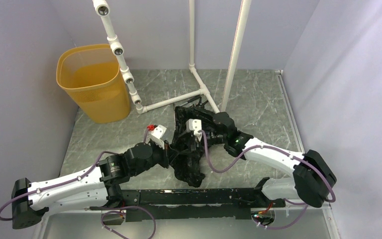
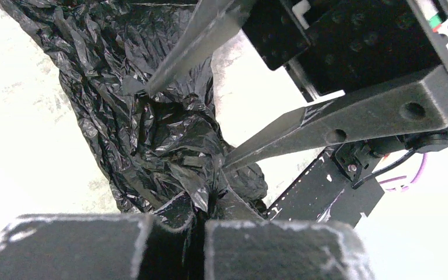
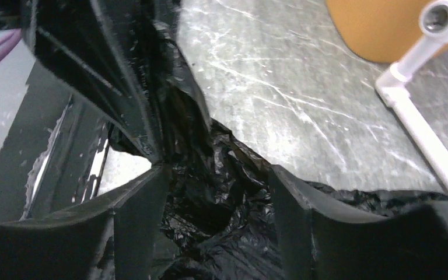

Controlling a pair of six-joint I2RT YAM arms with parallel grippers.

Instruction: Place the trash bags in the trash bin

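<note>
The black trash bag (image 1: pixel 191 172) lies crumpled on the marbled table between the two arms. My left gripper (image 1: pixel 171 149) is shut on a fold of the bag (image 2: pixel 151 134) at its left side, the fold pinched between the fingertips (image 2: pixel 201 201). My right gripper (image 1: pixel 188 133) is open and straddles the bag's upper part; the bag (image 3: pixel 233 233) bunches between its spread fingers (image 3: pixel 216 175). The yellow-orange trash bin (image 1: pixel 93 79) stands upright at the far left, apart from the bag; its edge shows in the right wrist view (image 3: pixel 373 29).
A white PVC pipe frame (image 1: pixel 171 102) runs along the table behind the bag, with posts rising from it; it also shows in the right wrist view (image 3: pixel 420 134). A black rail (image 1: pixel 194 196) spans the near edge. Walls close in on both sides.
</note>
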